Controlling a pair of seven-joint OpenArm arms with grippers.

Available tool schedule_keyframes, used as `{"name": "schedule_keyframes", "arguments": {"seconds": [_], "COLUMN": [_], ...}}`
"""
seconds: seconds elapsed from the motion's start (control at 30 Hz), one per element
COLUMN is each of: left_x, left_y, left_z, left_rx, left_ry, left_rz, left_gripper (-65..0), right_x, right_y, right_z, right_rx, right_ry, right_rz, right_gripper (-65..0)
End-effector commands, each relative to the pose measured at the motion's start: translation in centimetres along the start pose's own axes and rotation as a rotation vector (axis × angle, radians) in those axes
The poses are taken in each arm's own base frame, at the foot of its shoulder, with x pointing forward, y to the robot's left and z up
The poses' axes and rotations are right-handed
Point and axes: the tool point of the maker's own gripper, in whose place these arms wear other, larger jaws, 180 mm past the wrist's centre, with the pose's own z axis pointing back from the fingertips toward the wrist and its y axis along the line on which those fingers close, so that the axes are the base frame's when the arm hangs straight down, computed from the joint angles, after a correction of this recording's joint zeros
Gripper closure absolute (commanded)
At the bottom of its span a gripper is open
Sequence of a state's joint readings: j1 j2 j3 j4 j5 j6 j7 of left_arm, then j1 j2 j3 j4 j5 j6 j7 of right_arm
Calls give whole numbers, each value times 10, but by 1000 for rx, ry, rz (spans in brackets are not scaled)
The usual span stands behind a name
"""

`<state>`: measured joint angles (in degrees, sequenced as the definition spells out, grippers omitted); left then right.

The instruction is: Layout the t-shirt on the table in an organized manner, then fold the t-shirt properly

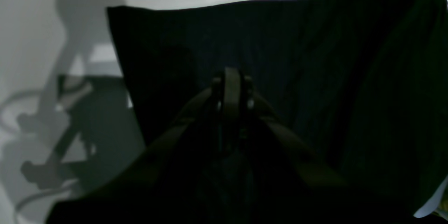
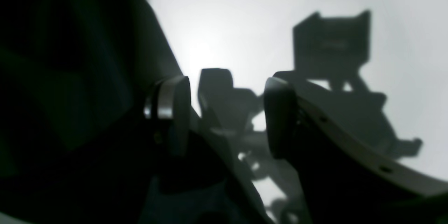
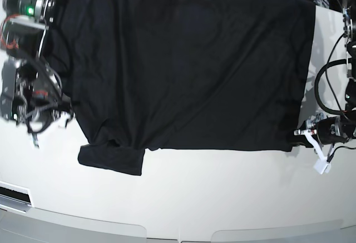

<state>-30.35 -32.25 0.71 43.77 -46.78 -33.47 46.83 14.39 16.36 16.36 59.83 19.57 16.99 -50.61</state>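
The right pincer (image 2: 227,115) stands wide open at the shirt's side edge, one finger over the black cloth, the other over bare table, nothing between them. The left pincer (image 1: 231,91) is shut, at the shirt's opposite lower corner; I can't tell whether it pinches any cloth. The shirt (image 3: 200,76) lies spread across the white table (image 3: 183,198), rumpled near the right pincer, where a flap juts out past the hem.

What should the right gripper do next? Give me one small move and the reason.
Probably ease the right gripper inward and lower over the edge of the t-shirt: its jaws stand open, one finger over the cloth and the other over bare table.
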Motion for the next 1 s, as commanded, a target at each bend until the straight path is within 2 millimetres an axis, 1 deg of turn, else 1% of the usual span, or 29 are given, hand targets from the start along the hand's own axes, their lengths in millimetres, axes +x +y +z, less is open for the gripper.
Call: {"name": "schedule_keyframes", "arguments": {"seconds": [0.0, 0.07, 0.13, 0.2, 0.37, 0.47, 0.53, 0.63, 0.8, 0.9, 0.97], "left_x": [26, 26, 28, 28, 28, 28, 28, 28, 29, 31, 31], "left_y": [2, 1, 1, 2, 3, 4, 4, 4, 4, 3, 4], "left_z": [10, 9, 9, 9, 11, 11, 11, 11, 11, 11, 11], "left_rx": [3, 1, 1, 4, 9, 10, 9, 10, 10, 9, 9], "left_ry": [-63, -65, -76, -76, -74, -74, -75, -74, -77, -88, -93], "left_rz": [-21, -21, -21, -24, -26, -26, -26, -26, -26, -26, -26], "left_gripper": [0, 0, 0, 0, 0, 0, 0, 0, 0, 0, 0], "right_x": [16, 2, -8, -12, -9, -5, 2, 3, -5, -4, -3], "right_y": [-6, -6, 2, 11, 38, 46, 56, 74, 90, 98, 99], "right_z": [7, 4, 2, 2, 7, 11, 18, 29, 38, 45, 45], "right_rx": [-4, 18, 71, 127, 277, 325, 400, 520, 628, 685, 693], "right_ry": [-64, -65, -59, -66, -96, -109, -146, -164, -106, -109, -113], "right_rz": [-4, -26, -27, -30, 4, 10, 22, 65, 23, -4, -9], "right_gripper": [-342, -342, -342, -342, -342, -342, -342, -342, -342, -342, -342]}}
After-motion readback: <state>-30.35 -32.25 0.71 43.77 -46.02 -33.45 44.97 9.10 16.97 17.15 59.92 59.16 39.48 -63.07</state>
